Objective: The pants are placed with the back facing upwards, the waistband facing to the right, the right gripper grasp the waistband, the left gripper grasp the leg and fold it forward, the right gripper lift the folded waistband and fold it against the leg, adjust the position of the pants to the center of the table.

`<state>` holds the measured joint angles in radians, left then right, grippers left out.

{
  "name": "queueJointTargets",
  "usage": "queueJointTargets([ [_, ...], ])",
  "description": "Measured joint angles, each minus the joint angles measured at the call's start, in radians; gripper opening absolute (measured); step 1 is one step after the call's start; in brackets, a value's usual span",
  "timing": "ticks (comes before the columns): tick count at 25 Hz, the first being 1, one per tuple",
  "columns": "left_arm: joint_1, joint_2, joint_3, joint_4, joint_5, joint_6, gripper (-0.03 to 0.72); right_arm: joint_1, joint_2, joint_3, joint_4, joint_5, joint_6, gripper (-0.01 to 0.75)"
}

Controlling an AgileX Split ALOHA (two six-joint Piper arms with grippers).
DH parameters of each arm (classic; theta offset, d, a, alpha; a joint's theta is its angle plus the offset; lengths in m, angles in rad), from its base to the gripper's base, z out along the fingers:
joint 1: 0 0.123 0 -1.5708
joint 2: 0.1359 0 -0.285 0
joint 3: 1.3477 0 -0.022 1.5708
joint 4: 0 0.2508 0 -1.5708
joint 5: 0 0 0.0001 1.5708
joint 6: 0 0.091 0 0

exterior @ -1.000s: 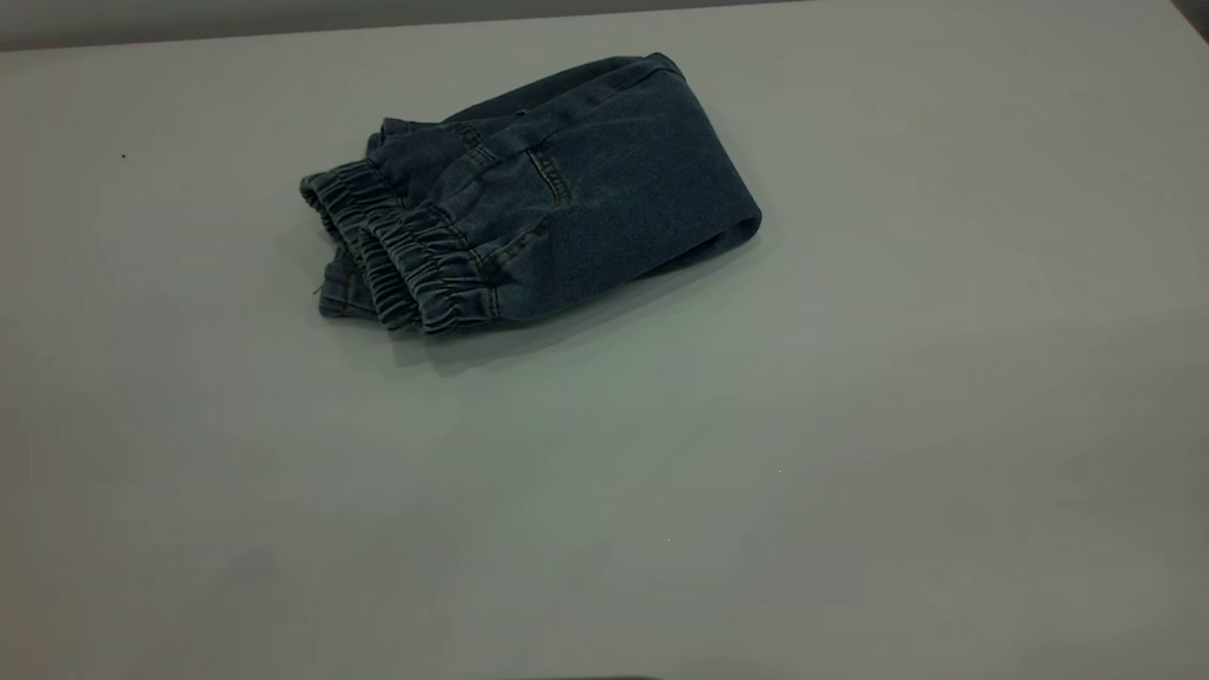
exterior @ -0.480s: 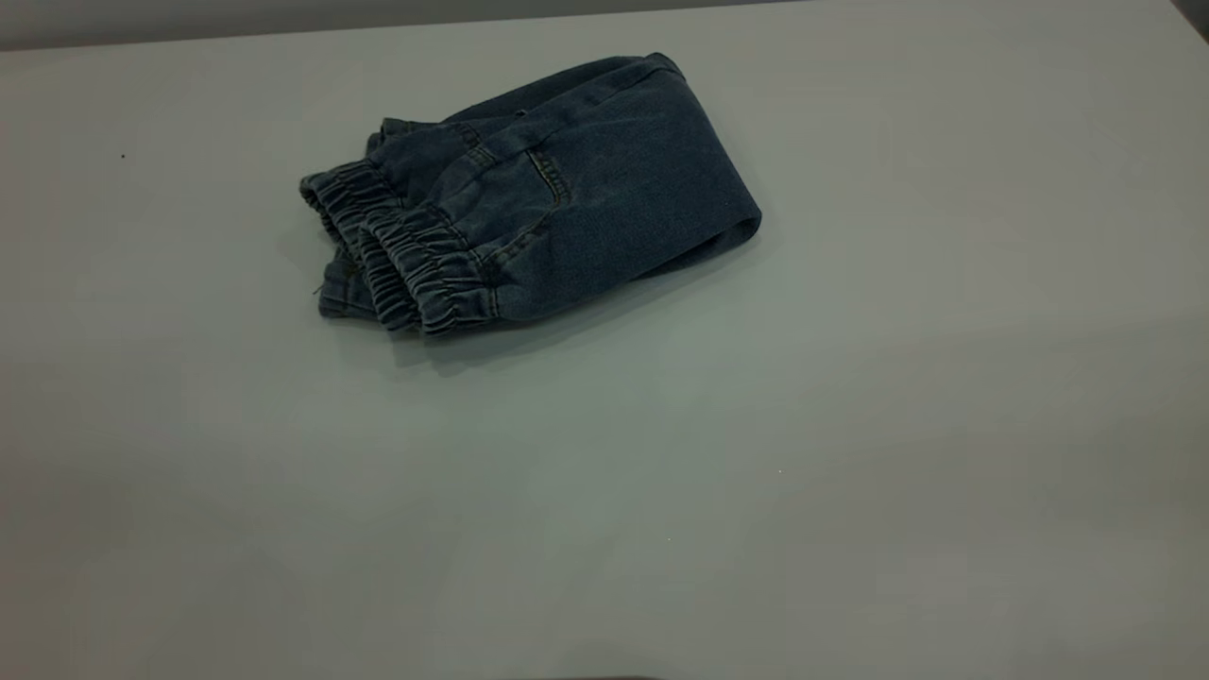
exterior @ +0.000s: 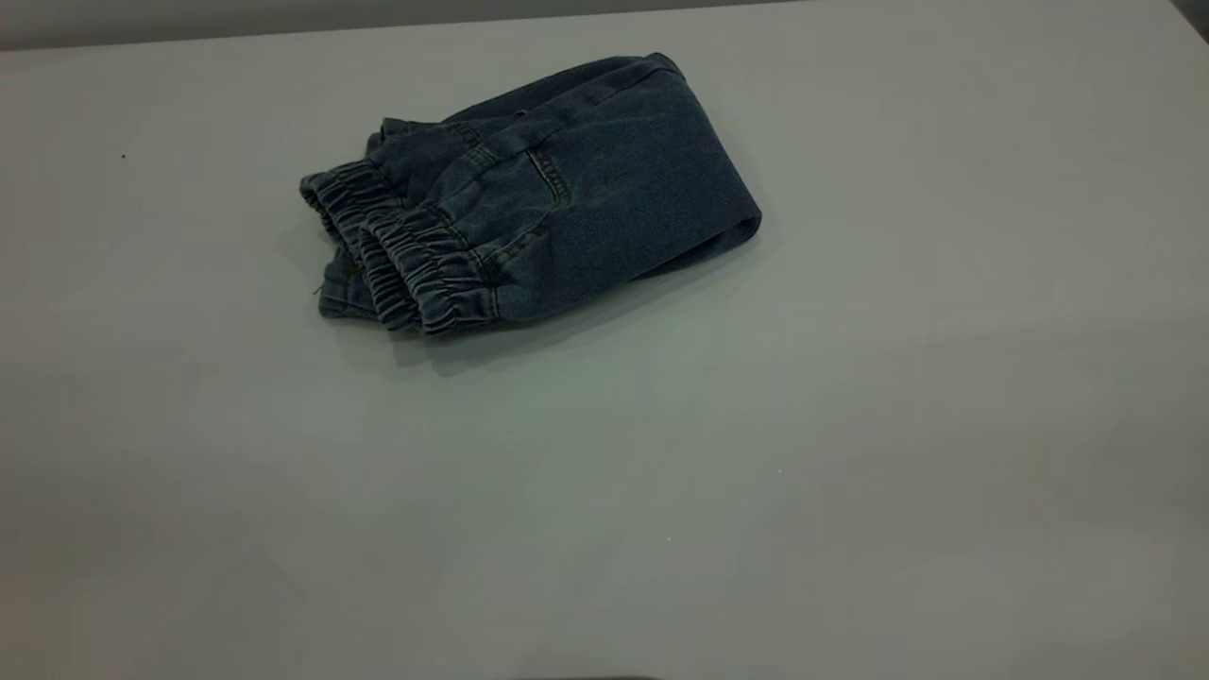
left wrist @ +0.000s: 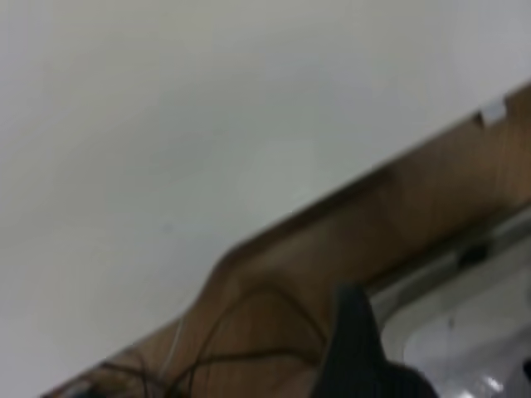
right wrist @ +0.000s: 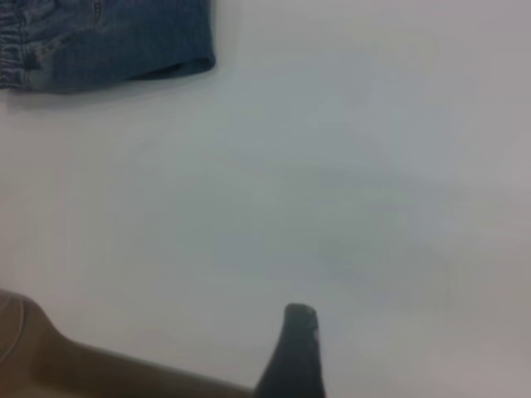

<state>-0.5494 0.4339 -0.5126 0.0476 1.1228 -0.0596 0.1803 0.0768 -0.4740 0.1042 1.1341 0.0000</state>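
The pants [exterior: 557, 189] are dark blue denim, folded into a compact bundle at the back of the grey table [exterior: 850, 425], left of centre. Their gathered elastic waistband [exterior: 430, 274] points to the front left, and the rounded fold [exterior: 741, 227] faces right. A corner of the pants [right wrist: 124, 41] also shows in the right wrist view. Neither gripper appears in the exterior view. In its wrist view, a dark part of my right gripper [right wrist: 294, 352] hangs near the table's edge, far from the pants. My left gripper [left wrist: 357, 348] is off the table, beyond the table's edge [left wrist: 332, 199].
Bare grey tabletop surrounds the pants on all sides. Past the edge, the left wrist view shows a brown wooden surface with dark cables [left wrist: 249, 323] and a pale metal frame [left wrist: 465, 323].
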Motion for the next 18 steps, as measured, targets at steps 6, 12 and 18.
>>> queueJointTargets([
  [6, 0.0, -0.024, 0.02, 0.0, -0.01, -0.001, 0.471, 0.0, 0.0, 0.0, 0.0, 0.0, 0.0, 0.594],
  [12, 0.0, -0.047, 0.02, 0.0, -0.01, -0.001, 0.471, 0.0, 0.0, 0.0, 0.0, 0.0, 0.0, 0.594],
  [18, 0.0, -0.051, 0.02, 0.0, -0.01, -0.001, 0.471, 0.0, 0.0, 0.0, 0.0, -0.001, 0.0, 0.594],
])
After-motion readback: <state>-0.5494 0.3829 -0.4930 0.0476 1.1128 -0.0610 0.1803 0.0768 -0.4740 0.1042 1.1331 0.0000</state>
